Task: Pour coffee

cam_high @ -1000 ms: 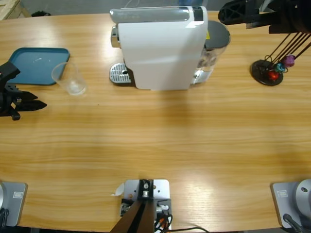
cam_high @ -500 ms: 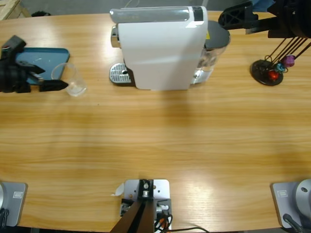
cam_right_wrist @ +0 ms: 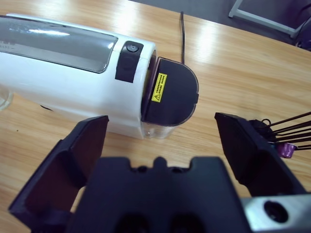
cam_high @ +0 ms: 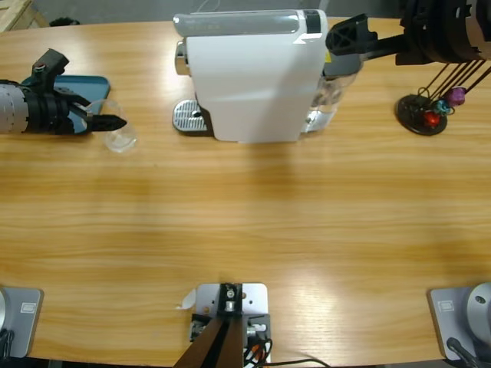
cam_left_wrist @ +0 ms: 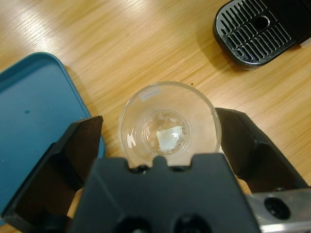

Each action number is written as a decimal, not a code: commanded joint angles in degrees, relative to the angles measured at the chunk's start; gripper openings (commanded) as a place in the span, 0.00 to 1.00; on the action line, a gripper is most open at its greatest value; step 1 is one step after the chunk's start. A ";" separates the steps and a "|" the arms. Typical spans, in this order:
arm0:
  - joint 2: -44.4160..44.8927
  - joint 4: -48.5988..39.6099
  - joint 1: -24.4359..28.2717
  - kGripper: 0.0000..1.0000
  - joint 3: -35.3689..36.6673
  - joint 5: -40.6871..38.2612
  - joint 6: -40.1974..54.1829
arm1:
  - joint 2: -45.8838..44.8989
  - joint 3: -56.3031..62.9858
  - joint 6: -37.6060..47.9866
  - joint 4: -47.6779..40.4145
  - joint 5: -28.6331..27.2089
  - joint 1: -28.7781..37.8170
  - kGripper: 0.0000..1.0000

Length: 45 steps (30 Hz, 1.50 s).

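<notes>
Glass [cam_left_wrist: 168,127] stands upright, mouth up, between the left hand's [cam_left_wrist: 160,138] spread jaws.

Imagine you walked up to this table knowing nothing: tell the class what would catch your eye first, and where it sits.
The big white coffee machine at the table's far edge near the middle stands out first. Next, on the left, the left gripper is open with a clear glass between its jaws, beside a blue tray. The right gripper hangs open above the machine's dark water tank.

Silver-grey ribbed left arm [cam_high: 15,107] ending in a black wrist and a two-jawed black claw [cam_high: 103,120]
</notes>
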State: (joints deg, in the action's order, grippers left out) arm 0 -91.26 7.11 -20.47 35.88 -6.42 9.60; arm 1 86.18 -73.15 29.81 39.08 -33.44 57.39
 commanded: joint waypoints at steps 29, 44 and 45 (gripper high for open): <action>-10.85 -19.12 0.87 0.00 23.11 -19.84 29.14 | 1.55 0.20 -0.98 -0.08 0.81 -3.20 1.00; -17.29 -20.19 -2.91 0.00 27.61 -21.42 30.79 | 1.04 2.15 -0.98 -0.06 1.27 -4.57 1.00; -17.62 -20.14 -2.91 0.00 28.28 -21.79 30.83 | 1.01 2.31 -0.98 -0.06 1.27 -4.57 1.00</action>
State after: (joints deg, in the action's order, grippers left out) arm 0 -103.98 -12.95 -21.58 62.27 -25.73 39.94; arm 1 86.79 -73.04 29.80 39.09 -33.01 53.39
